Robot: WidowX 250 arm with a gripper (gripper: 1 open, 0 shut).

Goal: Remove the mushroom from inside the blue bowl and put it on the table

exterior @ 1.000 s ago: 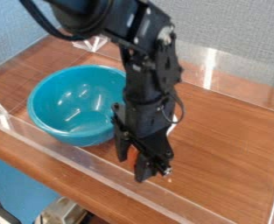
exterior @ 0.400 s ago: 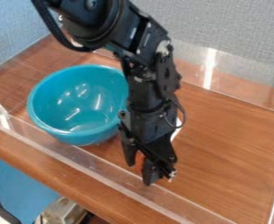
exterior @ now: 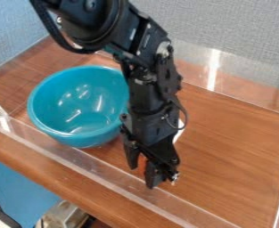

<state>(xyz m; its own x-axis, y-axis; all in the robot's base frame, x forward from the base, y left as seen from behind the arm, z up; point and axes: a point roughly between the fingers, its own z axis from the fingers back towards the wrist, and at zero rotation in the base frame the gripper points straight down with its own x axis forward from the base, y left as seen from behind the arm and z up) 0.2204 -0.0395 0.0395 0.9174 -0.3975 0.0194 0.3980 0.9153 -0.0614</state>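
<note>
Hand (exterior: 146,171) looks clenched on the mushroom (exterior: 142,162), low over the bench (exterior: 231,165) at the bowl's (exterior: 77,105) 5 o'clock, probably for a gentle drop.

no readable text or markings anywhere in view.

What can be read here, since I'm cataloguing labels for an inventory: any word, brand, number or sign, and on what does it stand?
No readable text anywhere in the picture.
Blue bowl: no marking seen.
Table: no lettering seen.
Robot arm: small pale specks, too small and blurred to tell whether they are print.
</note>
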